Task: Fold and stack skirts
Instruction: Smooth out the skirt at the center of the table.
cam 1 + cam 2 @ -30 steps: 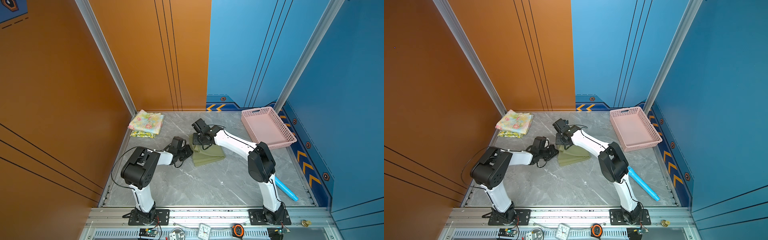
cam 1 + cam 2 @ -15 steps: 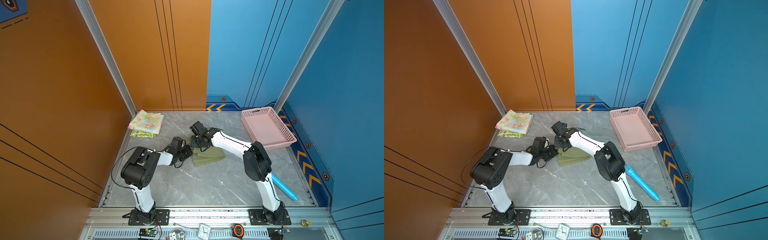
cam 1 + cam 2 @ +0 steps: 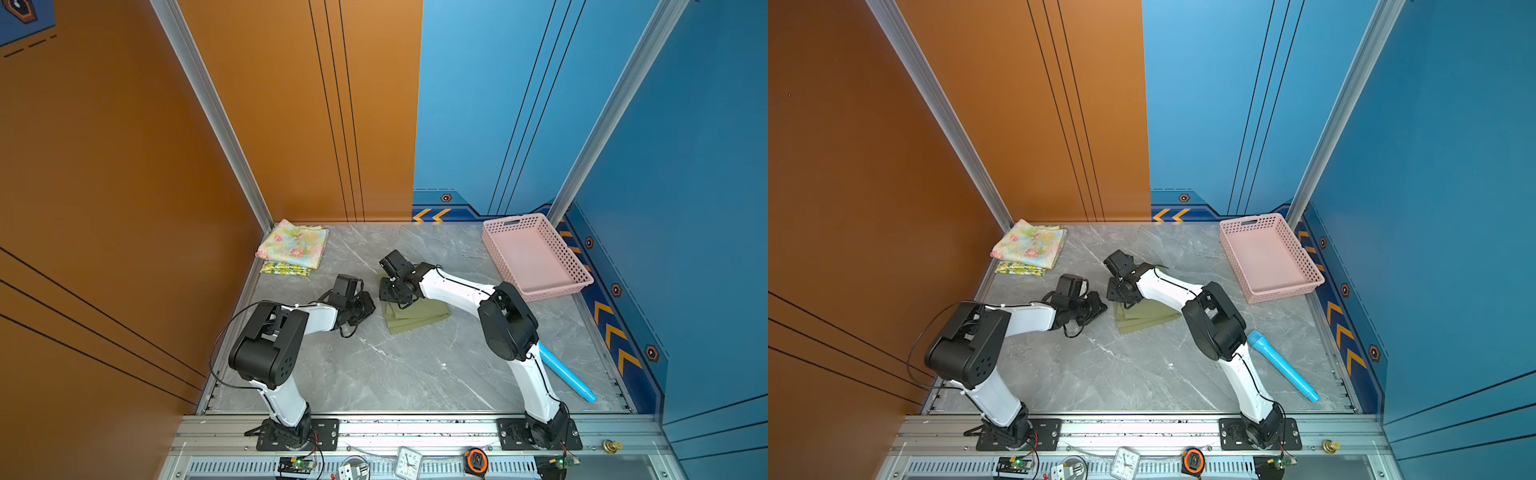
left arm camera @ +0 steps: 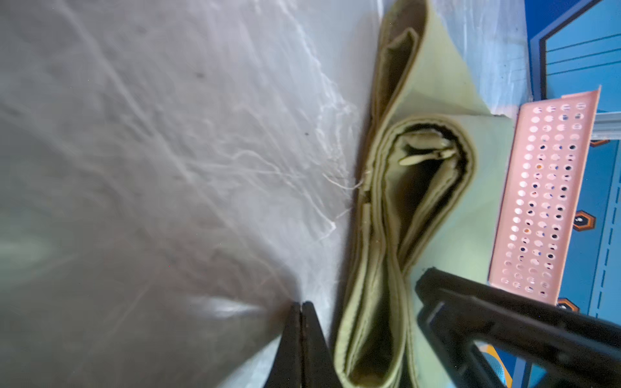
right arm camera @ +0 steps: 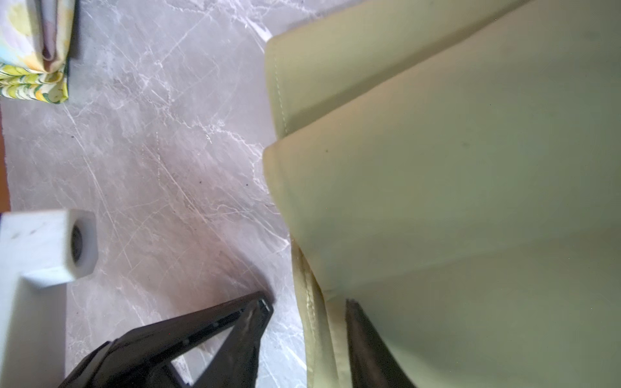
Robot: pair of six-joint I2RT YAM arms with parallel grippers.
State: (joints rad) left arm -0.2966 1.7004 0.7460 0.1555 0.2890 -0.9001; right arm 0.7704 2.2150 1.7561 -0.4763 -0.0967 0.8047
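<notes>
The olive green skirt [image 3: 415, 316] [image 3: 1144, 318] lies folded on the grey table, mid-way back. My right gripper [image 3: 390, 291] [image 5: 309, 309] sits at its back left corner, open. One of its fingers [image 5: 258, 312] is on the bare table and the other is on the cloth, with the skirt's layered edge [image 5: 312, 302] between them. My left gripper [image 3: 368, 307] [image 4: 301, 310] is shut on nothing, its tips on the table just beside the skirt's folded edge [image 4: 373, 268]. The floral skirt [image 3: 293, 247] lies folded on top of the lemon-print skirt [image 3: 286, 269] in the back left corner.
A pink perforated basket [image 3: 536, 253] stands at the back right. A blue cylinder [image 3: 567, 374] lies by the right arm's base. An orange wall [image 3: 124, 208] bounds the left side and a blue wall the right; the back wall is half orange, half blue. A clock [image 3: 408, 462] and tape measure [image 3: 476, 460] sit on the front rail.
My right gripper has opened and let go of the olive skirt's edge after moving down. The left arm has barely moved.
</notes>
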